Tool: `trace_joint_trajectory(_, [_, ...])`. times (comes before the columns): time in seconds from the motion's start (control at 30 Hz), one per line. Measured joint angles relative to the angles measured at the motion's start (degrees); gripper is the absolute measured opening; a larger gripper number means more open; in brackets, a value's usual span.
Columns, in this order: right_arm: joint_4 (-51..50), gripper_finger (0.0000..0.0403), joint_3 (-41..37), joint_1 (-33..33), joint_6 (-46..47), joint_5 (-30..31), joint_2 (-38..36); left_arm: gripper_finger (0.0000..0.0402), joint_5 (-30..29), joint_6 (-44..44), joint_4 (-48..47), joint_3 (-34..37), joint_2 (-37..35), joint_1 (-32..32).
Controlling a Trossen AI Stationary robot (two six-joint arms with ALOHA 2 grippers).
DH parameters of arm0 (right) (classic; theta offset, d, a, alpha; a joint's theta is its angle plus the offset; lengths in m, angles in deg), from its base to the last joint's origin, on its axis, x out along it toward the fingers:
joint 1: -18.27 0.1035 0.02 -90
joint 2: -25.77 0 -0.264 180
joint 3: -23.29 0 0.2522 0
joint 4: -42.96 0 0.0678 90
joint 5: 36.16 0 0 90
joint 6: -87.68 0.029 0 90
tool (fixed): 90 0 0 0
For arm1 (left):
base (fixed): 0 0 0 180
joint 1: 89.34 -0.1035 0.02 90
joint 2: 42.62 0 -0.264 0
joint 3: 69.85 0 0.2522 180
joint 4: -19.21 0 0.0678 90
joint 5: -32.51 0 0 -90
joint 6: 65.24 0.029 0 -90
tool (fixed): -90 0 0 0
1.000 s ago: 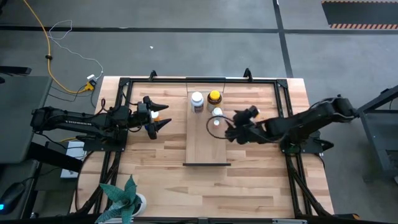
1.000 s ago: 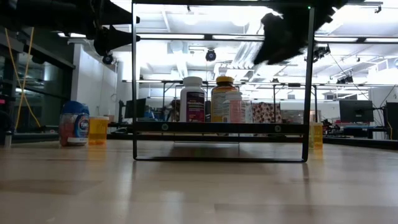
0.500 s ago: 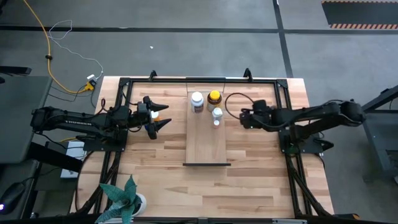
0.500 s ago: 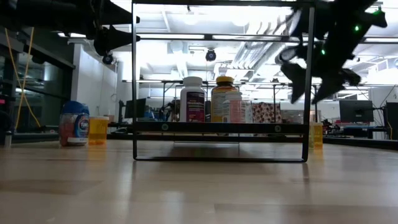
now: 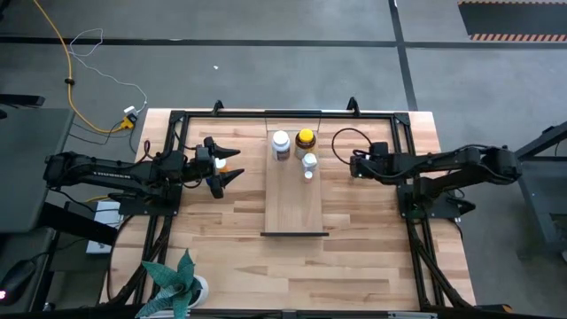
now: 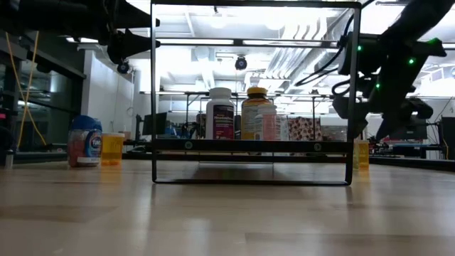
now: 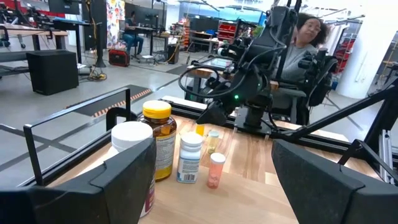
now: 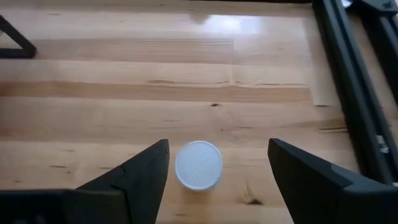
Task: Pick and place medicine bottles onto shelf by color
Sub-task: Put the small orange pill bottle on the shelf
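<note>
White-capped bottle (image 8: 198, 165) — beside the shelf (image 5: 295, 195), directly under right gripper (image 8: 217, 163), fingers spread, nothing held. Descend centred, close squarely — avoid tipping. Left gripper (image 5: 232, 168) released, waiting.

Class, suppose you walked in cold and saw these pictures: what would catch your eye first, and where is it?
Most striking is the cluster of bottles standing at the far end of the shelf in mid-table: a white-capped one, an amber one with a yellow cap, and smaller ones beside them. Next is the right gripper, open, reaching in just right of the shelf, directly above a small white-capped bottle on the table. The left gripper hovers open, left of the shelf.
</note>
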Motion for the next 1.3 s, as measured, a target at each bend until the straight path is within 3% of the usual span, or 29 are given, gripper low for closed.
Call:
trace_joint_trajectory(0.27, [3.2,0.0233,-0.8,-1.3,-2.5,-1.9,0.0,0.0310,0.0,0.1,0.0,0.0,0.0,0.0])
trace_joint_trajectory(0.8, [3.4,0.0140,-0.8,-1.3,-2.4,-4.4,0.0,0.0310,0.0,0.0,0.0,0.0,0.0,0.0])
trace_joint_trajectory(1.3, [3.4,0.0129,-0.8,-1.3,-2.4,-4.4,0.0,0.0310,0.0,-0.8,-0.2,0.0,0.0,0.0])
